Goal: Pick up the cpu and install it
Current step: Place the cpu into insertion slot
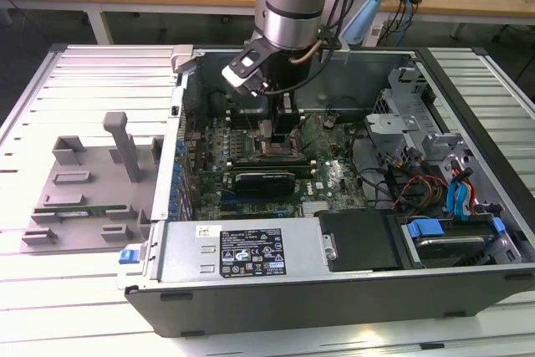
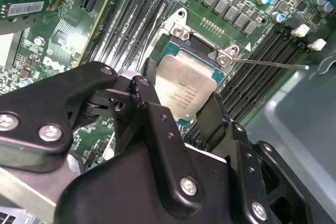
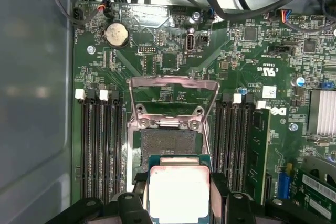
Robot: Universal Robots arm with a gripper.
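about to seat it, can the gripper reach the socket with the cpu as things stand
Probably yes: the gripper holds the cpu right at the open socket, its bracket flipped back, nothing across it.

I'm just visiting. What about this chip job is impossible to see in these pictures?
Exterior view: the arm stands in front of the socket area, hiding the work beneath it.
First wrist view: the cpu in the tool is cut off by the picture's edge; it covers part of the socket.
Second wrist view: the tool's black body hides one side of the cpu, so whether it touches the socket cannot be told.
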